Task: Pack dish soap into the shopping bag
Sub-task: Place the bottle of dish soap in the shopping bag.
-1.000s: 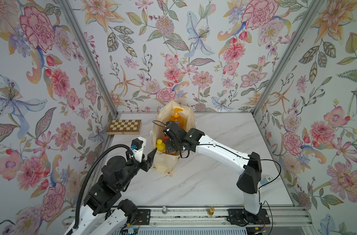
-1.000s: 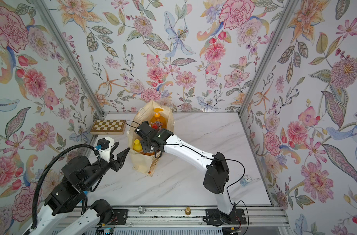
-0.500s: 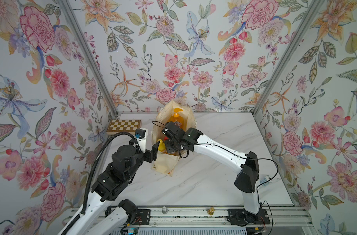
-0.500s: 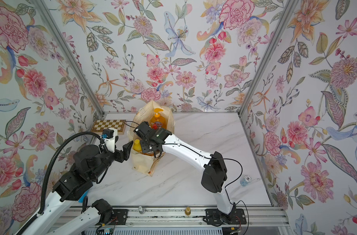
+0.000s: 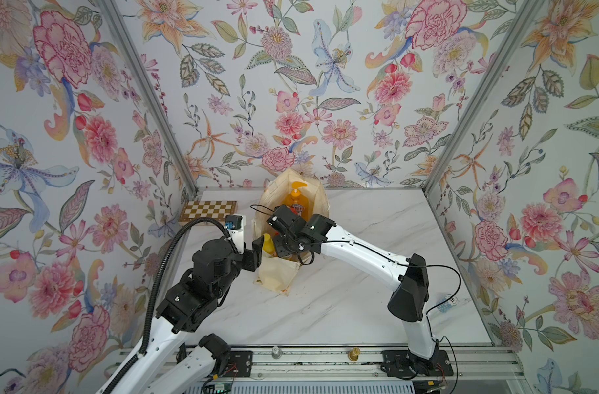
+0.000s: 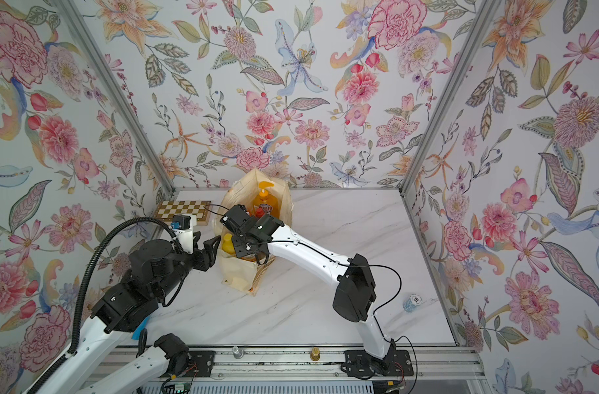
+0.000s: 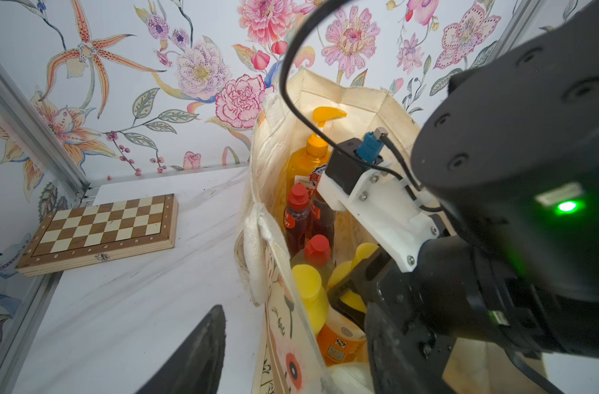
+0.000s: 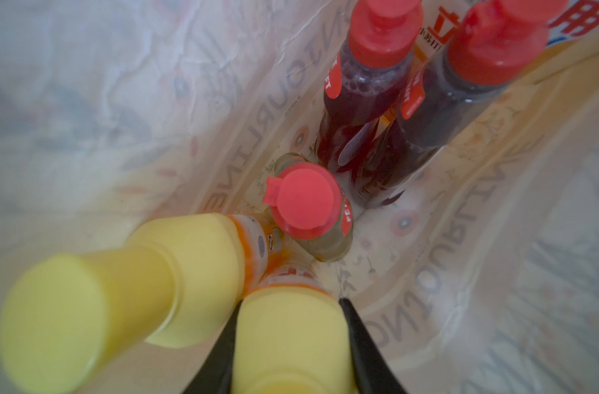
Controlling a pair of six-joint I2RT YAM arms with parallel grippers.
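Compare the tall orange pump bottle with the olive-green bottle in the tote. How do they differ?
The pump bottle is orange and tall, its pump head near the tote's rim; the olive-green bottle is shorter, sitting well below it. The pump bottle has a spout dispenser; the olive-green bottle has a flat red flip cap. Both stand upright inside the tote.

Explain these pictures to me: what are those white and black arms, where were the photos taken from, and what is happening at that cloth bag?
Those are two robot arms mounted by a marble table. Two pictures look down from overhead; the other two come from a camera on each arm's wrist. On the table are a shopping bag and a wooden chessboard. The right end effector, inside the bag, is shut on a yellow-capped bottle of dish soap, beside other bottles. The left end effector is open at the bag's side.
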